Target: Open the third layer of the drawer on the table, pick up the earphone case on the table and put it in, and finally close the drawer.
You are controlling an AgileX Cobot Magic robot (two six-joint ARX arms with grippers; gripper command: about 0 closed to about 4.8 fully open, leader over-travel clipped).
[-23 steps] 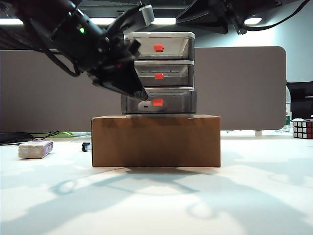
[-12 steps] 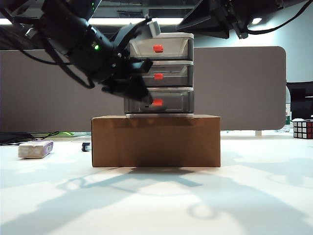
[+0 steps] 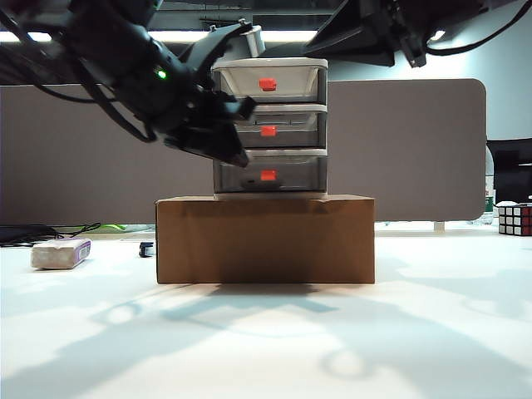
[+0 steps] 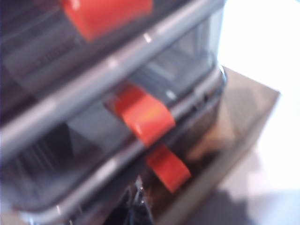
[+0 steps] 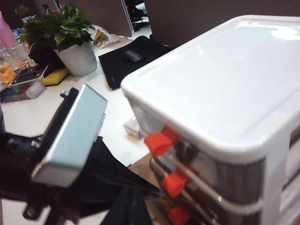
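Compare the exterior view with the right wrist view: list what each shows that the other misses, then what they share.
Only the exterior view shows the cube. Only the right wrist view shows the potted plant and the unit's white top. Both show the cardboard box under the drawer unit, the block on the table, the three red handles and both grippers.

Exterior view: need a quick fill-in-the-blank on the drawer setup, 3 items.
1. The drawer stands on a brown cardboard ____.
2. Each of its tiers has a small ____-coloured handle.
3. The left pincer is at the drawer's front, on the ____ side of the exterior view.

Missing words: box; red-orange; left
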